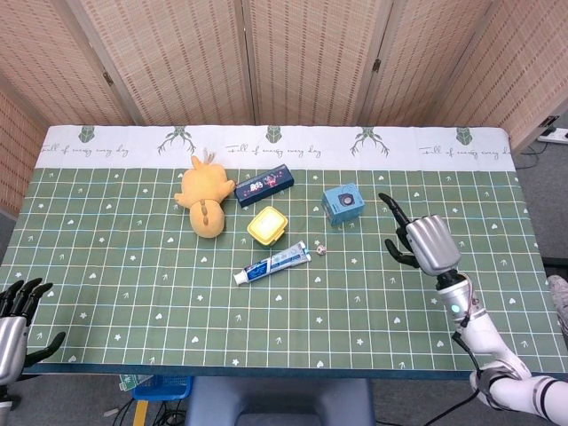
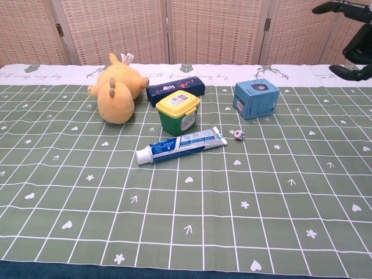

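A small white die (image 1: 321, 249) (image 2: 239, 134) lies on the green checked cloth, just right of the flat end of a toothpaste tube (image 1: 272, 263) (image 2: 181, 145). My right hand (image 1: 428, 241) (image 2: 351, 29) hovers high above the table's right part, fingers spread, holding nothing, well to the right of the die. A blue box (image 1: 343, 203) (image 2: 256, 98) stands between the die and that hand. My left hand (image 1: 13, 319) hangs off the near left corner, fingers apart and empty.
A yellow plush duck (image 1: 202, 197) (image 2: 115, 87) lies at the back left. A dark blue carton (image 1: 264, 185) (image 2: 175, 89) sits beside it, and a green tub with a yellow lid (image 1: 267, 224) (image 2: 178, 111) stands behind the toothpaste. Woven screens close off the back.
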`<control>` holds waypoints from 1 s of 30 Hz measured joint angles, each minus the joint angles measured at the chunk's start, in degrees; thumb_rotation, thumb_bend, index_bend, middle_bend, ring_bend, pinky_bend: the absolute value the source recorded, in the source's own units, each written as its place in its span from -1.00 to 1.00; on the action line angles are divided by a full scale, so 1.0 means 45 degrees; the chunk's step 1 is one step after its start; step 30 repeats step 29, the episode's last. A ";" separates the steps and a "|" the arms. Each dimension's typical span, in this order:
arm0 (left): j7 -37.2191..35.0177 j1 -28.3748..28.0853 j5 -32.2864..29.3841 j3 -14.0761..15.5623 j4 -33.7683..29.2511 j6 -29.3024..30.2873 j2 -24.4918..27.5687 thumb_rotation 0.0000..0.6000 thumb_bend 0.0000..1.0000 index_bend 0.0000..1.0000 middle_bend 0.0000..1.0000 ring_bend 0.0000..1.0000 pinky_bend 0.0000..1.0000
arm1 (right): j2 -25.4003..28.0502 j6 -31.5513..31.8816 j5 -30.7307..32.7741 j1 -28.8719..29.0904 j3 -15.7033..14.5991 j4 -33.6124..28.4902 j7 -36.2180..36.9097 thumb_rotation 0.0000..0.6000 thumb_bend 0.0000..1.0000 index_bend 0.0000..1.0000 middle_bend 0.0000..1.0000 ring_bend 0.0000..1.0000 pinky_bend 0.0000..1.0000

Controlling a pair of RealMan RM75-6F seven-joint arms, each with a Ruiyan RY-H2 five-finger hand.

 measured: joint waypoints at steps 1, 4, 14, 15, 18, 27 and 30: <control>0.0008 -0.0004 -0.0003 0.0000 -0.0005 -0.0009 0.0002 1.00 -0.53 -0.63 -0.69 -0.79 -0.67 | 0.0219 -0.0101 0.0124 -0.0055 -0.0031 -0.0222 -0.0205 1.00 -0.34 -1.00 0.79 0.99 0.97; 0.0041 -0.0021 0.0005 -0.0018 -0.0041 -0.0012 0.0036 1.00 -0.53 -0.63 -0.69 -0.79 -0.67 | 0.0960 -0.0371 0.0552 -0.0267 -0.0141 -0.0988 -0.0962 1.00 -0.35 -1.00 0.71 0.90 0.95; 0.0183 -0.0036 0.0045 -0.0080 -0.0223 0.0067 0.0175 1.00 -0.53 -0.63 -0.69 -0.79 -0.67 | 0.3501 -0.0330 0.1626 -0.1558 -0.0734 -0.3472 -0.2845 1.00 -0.37 -0.88 -0.22 -0.22 0.14; 0.0198 -0.0043 0.0058 -0.0086 -0.0230 0.0072 0.0163 1.00 -0.53 -0.63 -0.69 -0.79 -0.67 | 0.3618 -0.0107 0.1618 -0.1790 -0.0821 -0.3583 -0.2836 1.00 -0.38 -0.88 -0.32 -0.34 0.04; 0.0221 -0.0073 0.0154 -0.0121 -0.0200 0.0129 0.0083 1.00 -0.53 -0.63 -0.69 -0.79 -0.67 | 0.3803 0.0614 0.1488 -0.2459 -0.1068 -0.3747 -0.2646 1.00 -0.39 -0.88 -0.54 -0.56 -0.22; 0.0452 -0.0140 0.0449 -0.0204 -0.0271 0.0336 -0.0072 1.00 -0.53 -0.63 -0.69 -0.79 -0.67 | 0.4070 0.2544 0.0665 -0.4371 -0.1846 -0.3841 -0.1652 1.00 -0.40 -0.90 -0.67 -0.70 -0.32; 0.0553 -0.0132 0.0489 -0.0180 -0.0353 0.0351 -0.0095 1.00 -0.53 -0.63 -0.69 -0.79 -0.67 | 0.4059 0.2804 0.0528 -0.4612 -0.1916 -0.3824 -0.1419 1.00 -0.40 -0.90 -0.67 -0.70 -0.32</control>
